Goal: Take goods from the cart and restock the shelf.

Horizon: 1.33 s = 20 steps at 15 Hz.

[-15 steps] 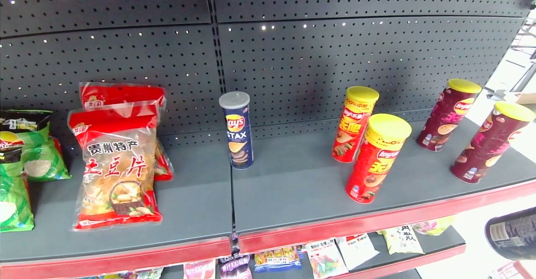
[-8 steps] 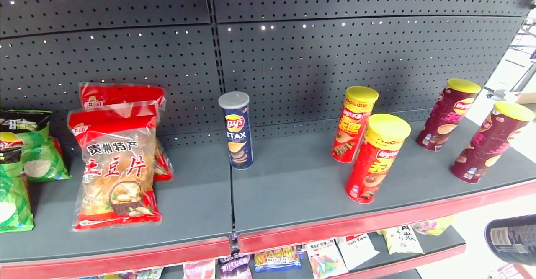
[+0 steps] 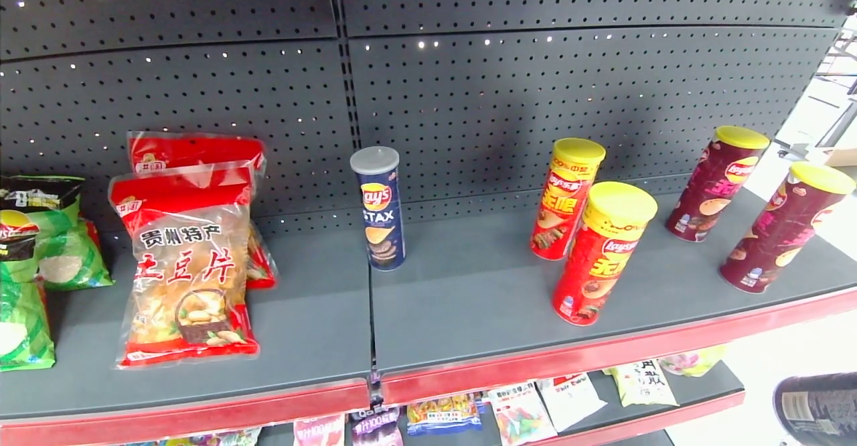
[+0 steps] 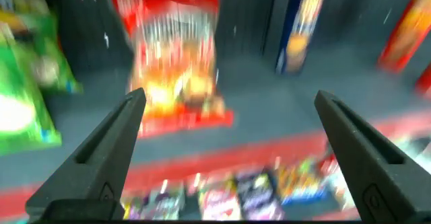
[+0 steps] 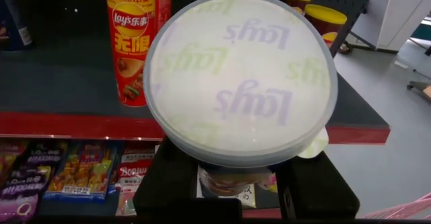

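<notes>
Chip can (image 5: 242, 76), dark body with a translucent lid, is clamped in the right gripper (image 5: 246, 187), whose black fingers press on either side of the body below the lid. The lid hides most of the grip. In the head view the can sits past the right end of the shelf (image 3: 462, 299), below its red front lip (image 3: 602, 352), cut off by the lower right corner. Open room on the shelf: a bare stretch between the blue can (image 3: 379, 208) and the two red cans (image 3: 566, 198), running from the pegboard back (image 3: 535, 98) to the lip. Two maroon cans (image 3: 720, 181) stand near the right end, apart from each other. Red potato-chip bags (image 3: 187, 258) and green bags (image 3: 40, 258) take the left side. Left gripper (image 4: 229, 157): jaws wide apart, nothing between them, facing the shelf front near the red bags; that view is smeared, so detail is unreadable. Small packets (image 3: 522, 409) on the lower shelf are partly hidden under the lip.
</notes>
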{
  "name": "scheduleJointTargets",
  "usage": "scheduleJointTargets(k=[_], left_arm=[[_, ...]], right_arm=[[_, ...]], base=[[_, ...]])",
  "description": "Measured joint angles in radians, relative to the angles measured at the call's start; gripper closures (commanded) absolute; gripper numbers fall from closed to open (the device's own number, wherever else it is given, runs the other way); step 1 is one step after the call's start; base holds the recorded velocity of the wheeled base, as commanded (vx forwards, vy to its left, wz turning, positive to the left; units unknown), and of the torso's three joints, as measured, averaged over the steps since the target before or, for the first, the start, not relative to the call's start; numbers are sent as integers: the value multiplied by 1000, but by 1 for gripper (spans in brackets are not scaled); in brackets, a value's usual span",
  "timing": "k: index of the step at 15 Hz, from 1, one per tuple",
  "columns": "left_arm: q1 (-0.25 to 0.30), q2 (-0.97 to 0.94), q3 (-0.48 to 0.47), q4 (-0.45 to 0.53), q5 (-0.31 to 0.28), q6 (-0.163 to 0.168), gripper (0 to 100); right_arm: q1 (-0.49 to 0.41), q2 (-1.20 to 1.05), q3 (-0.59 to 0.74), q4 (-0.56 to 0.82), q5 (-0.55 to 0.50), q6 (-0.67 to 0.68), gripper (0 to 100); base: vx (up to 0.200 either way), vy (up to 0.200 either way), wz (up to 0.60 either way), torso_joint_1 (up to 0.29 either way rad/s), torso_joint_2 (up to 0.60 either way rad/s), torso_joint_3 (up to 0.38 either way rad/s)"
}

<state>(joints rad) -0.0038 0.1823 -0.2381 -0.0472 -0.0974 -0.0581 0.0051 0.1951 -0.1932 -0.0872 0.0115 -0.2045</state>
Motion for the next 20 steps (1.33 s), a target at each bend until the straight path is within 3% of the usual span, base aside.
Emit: scheduleJointTargets(k=[1,3,4,6,9,12,15,18,20], left_arm=[[-3,103,-63,-23,0,-2,0],[-32,343,-134,-70,-23,34,0],[-69,443,-147,-92,-60,59,0],[-195,608,-168,-130,-125,102,0],[-292,854,-223,-214,-191,143,0],[-328,1093,-272,-377,-301,184,0],[-343,1313,-389,-483,-349,218,0],[-347,1481,-526,-541,-389,290,0],[-341,1578,-570,-654,-410,309,0]], right_arm=[[-1,-7,1,17,-1,0,100],[-2,-16,2,21,-2,-3,100],[-4,-19,3,21,-3,-4,100],[-14,-27,3,20,-9,-4,100],[-22,-44,10,38,-11,-4,100],[-23,-55,13,40,-11,-3,100],[-23,-58,7,40,-11,-3,100],[-23,-59,2,40,-10,-2,100],[-23,-60,0,40,-13,-2,100]], base=[[0,0,0,0,0,0],[0,0,0,0,0,0],[0,0,0,0,0,0],[0,0,0,0,0,0],[0,0,0,0,0,0],[0,0,0,0,0,0],[0,0,0,0,0,0],[0,0,0,0,0,0],[0,0,0,0,0,0]])
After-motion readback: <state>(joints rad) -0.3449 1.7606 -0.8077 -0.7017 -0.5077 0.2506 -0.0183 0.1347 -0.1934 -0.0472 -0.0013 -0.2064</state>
